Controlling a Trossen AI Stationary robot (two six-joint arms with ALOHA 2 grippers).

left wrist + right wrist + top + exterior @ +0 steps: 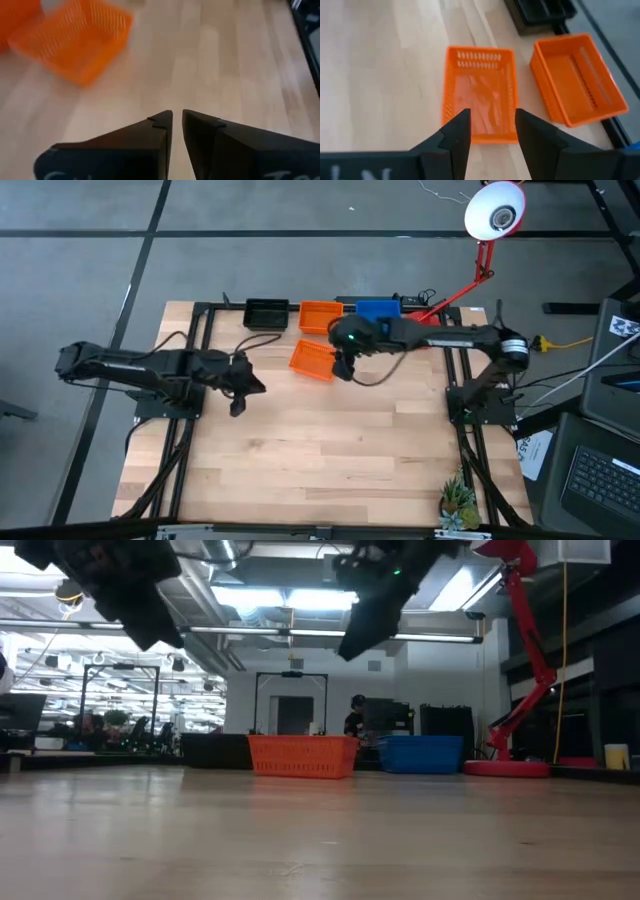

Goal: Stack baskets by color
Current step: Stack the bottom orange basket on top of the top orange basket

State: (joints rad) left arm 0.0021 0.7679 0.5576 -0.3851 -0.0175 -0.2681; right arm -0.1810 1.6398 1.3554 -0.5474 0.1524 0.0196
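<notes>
One orange basket [311,360] [480,95] sits alone, upright on its base, on the wooden table. Along the far edge stand a black basket [266,313], an orange basket [320,317] [577,80] and a blue basket [377,310]. My right gripper [345,367] [492,132] hangs open above the right end of the lone orange basket, well clear of it in the low view [362,632]. My left gripper [238,398] [177,130] hovers over bare table to the left of that basket, shut with nothing between its fingers.
A red lamp stands at the far right, its base [505,768] on the table and its white head [495,210] beyond the far edge. A small plant [458,502] sits at the near right corner. Bare wood lies across the table's middle and near half.
</notes>
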